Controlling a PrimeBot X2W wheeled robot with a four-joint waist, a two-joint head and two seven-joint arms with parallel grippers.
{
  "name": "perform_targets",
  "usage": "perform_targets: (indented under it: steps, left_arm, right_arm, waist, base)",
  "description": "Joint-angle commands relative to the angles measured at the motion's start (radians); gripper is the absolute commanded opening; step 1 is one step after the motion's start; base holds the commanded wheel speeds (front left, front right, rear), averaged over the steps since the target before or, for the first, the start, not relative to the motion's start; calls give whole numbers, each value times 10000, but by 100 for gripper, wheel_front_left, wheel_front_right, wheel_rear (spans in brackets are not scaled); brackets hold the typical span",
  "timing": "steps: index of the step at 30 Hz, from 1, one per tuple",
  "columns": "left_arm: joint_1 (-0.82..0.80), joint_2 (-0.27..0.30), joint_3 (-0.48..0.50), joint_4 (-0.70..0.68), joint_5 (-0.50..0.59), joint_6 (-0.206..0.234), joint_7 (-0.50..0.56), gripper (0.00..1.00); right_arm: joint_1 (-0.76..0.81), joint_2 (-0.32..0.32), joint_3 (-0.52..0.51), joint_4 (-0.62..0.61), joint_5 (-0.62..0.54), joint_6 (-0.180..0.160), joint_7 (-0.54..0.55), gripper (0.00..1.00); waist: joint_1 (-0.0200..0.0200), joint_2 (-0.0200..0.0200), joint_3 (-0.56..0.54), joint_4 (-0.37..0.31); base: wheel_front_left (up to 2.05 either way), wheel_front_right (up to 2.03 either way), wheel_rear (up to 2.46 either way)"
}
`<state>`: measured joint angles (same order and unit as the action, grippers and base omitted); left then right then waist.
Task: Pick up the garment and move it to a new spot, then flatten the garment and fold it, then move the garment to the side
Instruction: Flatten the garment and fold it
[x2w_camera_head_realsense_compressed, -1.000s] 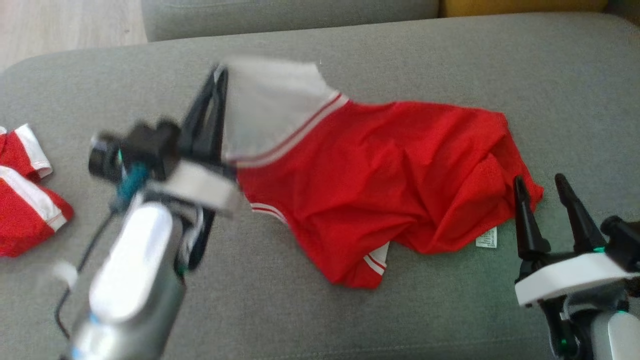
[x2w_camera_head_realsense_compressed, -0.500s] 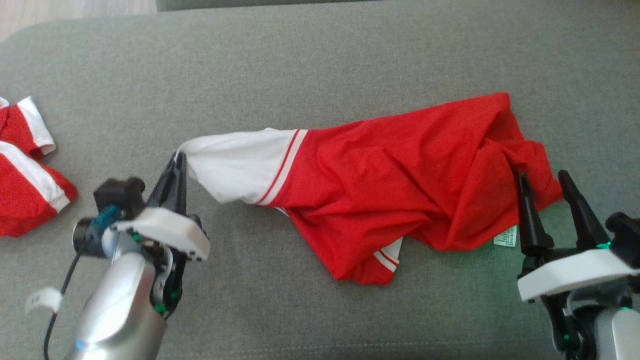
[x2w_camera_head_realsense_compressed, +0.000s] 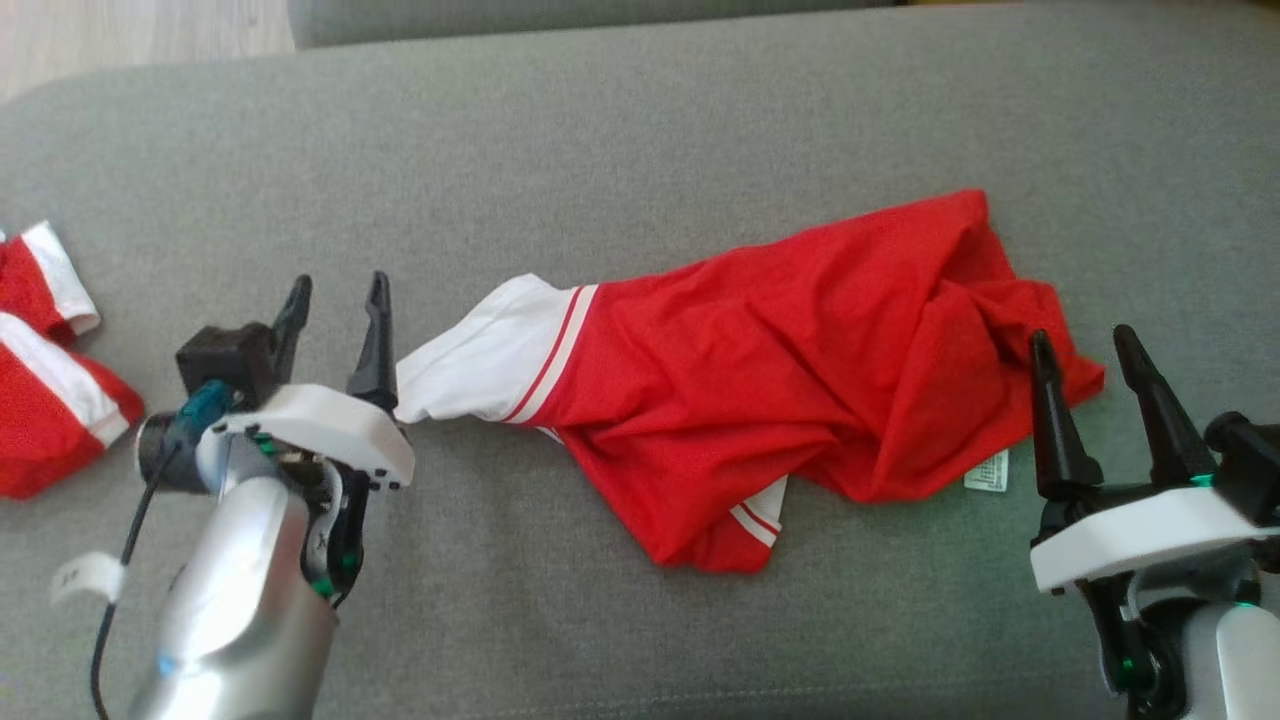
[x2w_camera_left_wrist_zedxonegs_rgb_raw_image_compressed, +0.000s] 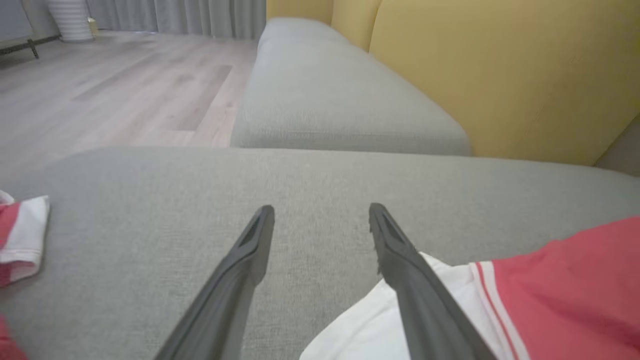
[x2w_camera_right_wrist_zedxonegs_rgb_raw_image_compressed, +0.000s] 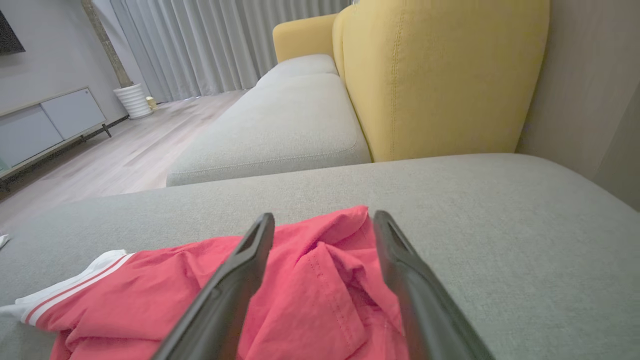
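Observation:
A red garment (x2w_camera_head_realsense_compressed: 780, 350) with a white, red-striped sleeve (x2w_camera_head_realsense_compressed: 480, 355) lies rumpled across the grey cushion (x2w_camera_head_realsense_compressed: 640, 130), with a small white label (x2w_camera_head_realsense_compressed: 988, 470) at its lower right. My left gripper (x2w_camera_head_realsense_compressed: 338, 292) stands open just left of the sleeve end, which lies against its right finger (x2w_camera_left_wrist_zedxonegs_rgb_raw_image_compressed: 400, 260); nothing is between the fingers. My right gripper (x2w_camera_head_realsense_compressed: 1085, 345) is open at the garment's right end, low over the red cloth (x2w_camera_right_wrist_zedxonegs_rgb_raw_image_compressed: 320, 290), holding nothing.
Another red and white garment (x2w_camera_head_realsense_compressed: 50, 390) lies at the cushion's left edge. Wooden floor (x2w_camera_head_realsense_compressed: 130, 40) shows beyond the far left corner. A second grey seat (x2w_camera_left_wrist_zedxonegs_rgb_raw_image_compressed: 330, 100) and yellow backrests (x2w_camera_right_wrist_zedxonegs_rgb_raw_image_compressed: 440, 75) stand behind. Bare cushion stretches along the front and back.
My left gripper has let go of the white sleeve and opened; the sleeve has dropped flat onto the cushion. Earlier that arm pulled the sleeve leftward and down. The right gripper has stayed put.

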<state>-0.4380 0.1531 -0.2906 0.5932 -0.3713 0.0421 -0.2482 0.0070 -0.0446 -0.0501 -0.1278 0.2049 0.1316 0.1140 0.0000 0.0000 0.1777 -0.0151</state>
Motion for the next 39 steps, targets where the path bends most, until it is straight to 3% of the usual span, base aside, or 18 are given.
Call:
perform_targets:
  steps: [1,10,20,39]
  left_arm:
    - [256,226,532,-871,254,225,-132,100]
    - [2275,280,804,-3516,929,845,-134,100]
    - [4253,511,411,-5374,1209,1347,549,100]
    - [4515,604,300,-5916,1198,1616,769,100]
  right_arm:
    - [-296,-56,200,-386,-132,-9,-91,100]
    - [-126,-56,225,-429,-523,-9,-48,100]
    - [422,-56,455,-319,-695,-9,-19,100]
    - [597,-56,543,-407,-631,-9,37,100]
  waist:
    - [0,0,-263,-3]
    - [0,0,-1007,141]
    - [0,0,-1557,260]
    - [0,0,-1650,310]
  base:
    - [0,0,0]
    - [0,0,0]
    - [0,0,0]
    - [0,0,0]
